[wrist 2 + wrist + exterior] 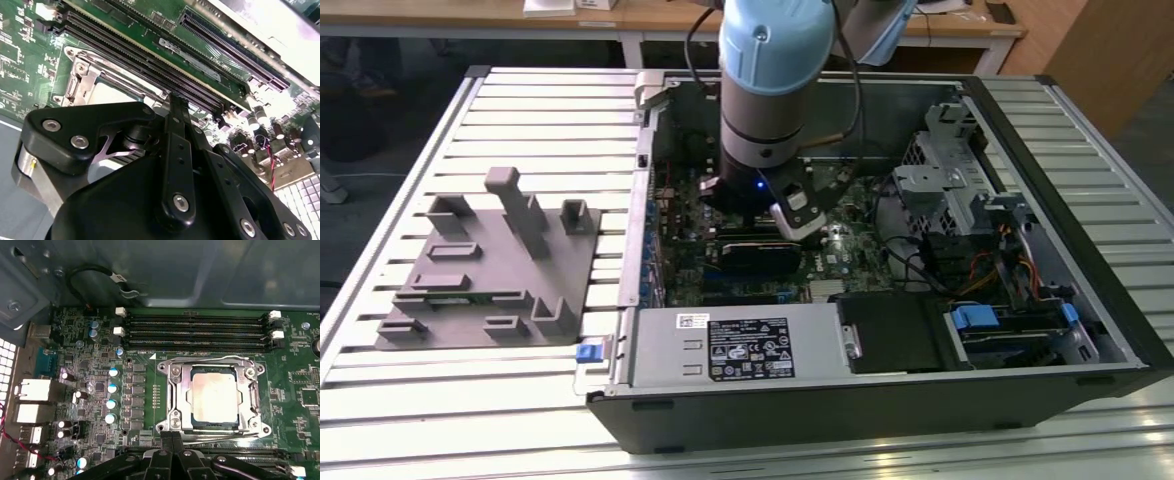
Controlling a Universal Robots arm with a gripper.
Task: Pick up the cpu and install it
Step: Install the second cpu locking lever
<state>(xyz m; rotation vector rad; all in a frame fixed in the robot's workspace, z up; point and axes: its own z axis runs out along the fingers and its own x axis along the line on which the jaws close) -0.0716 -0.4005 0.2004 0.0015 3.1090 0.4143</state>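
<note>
The cpu lies flat in the socket frame on the motherboard, its pale top showing through the frame's opening. The pincer hangs just beside the frame's edge, fingers pressed together and holding nothing. Finishing well probably calls for the chip sitting level, square to the frame, with no downward force.

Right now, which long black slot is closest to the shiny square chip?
The memory slot right beside the socket frame holding the cpu; the other slots lie farther away, toward the case wall.
</note>
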